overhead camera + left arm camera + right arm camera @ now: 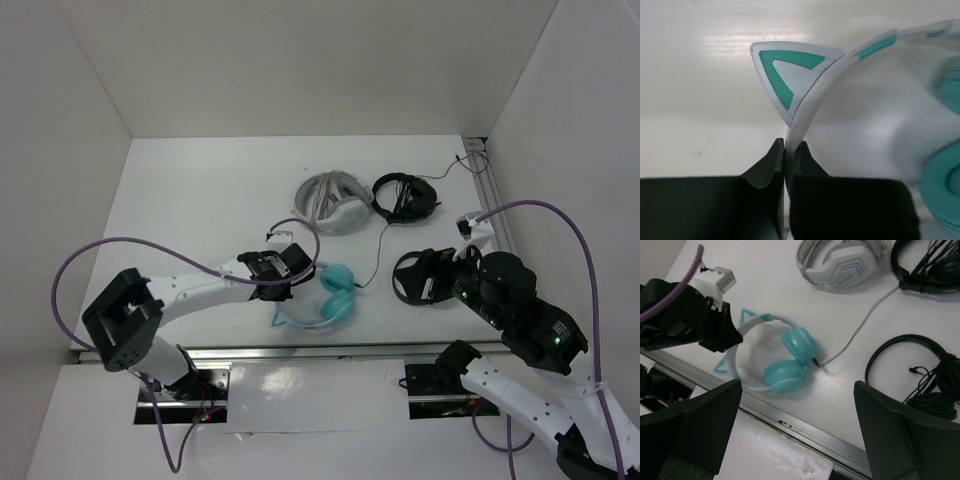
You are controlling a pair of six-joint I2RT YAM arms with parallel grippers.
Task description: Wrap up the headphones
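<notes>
Top: teal, round-cupped headphones (pixel 335 295) lie near the front edge of the white bench (pixel 190 200); left gripper (pixel 283 283) touches them. Left wrist: black jaws clamped tight on the smooth pale headband (pixel 812 102), just below a triangular teal-inset ear (pixel 790 70). Right wrist: right gripper (pixel 797 405) spread wide, holding nothing, facing the headphones; thin cable (pixel 855 334) trails from one cup (pixel 799 345).

The headphones (pixel 799 344) lie beyond the widely spread right fingers (pixel 900 430).

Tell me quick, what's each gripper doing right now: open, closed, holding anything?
Left gripper: closed on the headband of the teal headphones.
Right gripper: open, holding nothing.
</notes>
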